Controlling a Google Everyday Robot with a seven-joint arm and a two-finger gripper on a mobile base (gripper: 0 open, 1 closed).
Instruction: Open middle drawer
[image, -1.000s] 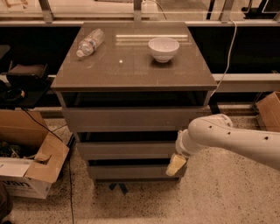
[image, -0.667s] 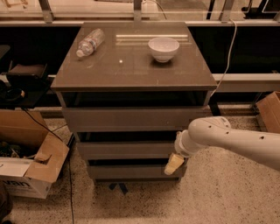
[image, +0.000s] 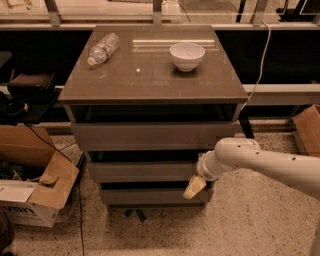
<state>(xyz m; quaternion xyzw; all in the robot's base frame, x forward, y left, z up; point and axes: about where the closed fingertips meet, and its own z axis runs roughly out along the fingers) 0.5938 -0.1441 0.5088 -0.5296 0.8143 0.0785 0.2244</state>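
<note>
The grey-brown cabinet (image: 150, 82) has three flat, handleless drawer fronts stacked one above the other. The middle drawer (image: 142, 171) sits between the taller top front (image: 150, 136) and the lowest front (image: 150, 196), with a dark gap above it. My gripper (image: 193, 188), cream-tipped on a white arm (image: 260, 160) coming in from the right, is at the right end of the dark gap just below the middle drawer front, close against the cabinet.
A clear plastic bottle (image: 102, 48) lies on the cabinet top at the left, and a white bowl (image: 187, 55) stands at the right. Open cardboard boxes (image: 35, 195) sit on the floor at the left, another box (image: 307, 130) at the right. A white cable (image: 257, 65) hangs behind.
My gripper has shifted slightly left along the gap under the middle drawer front. The drawers, bottle and bowl have not moved.
</note>
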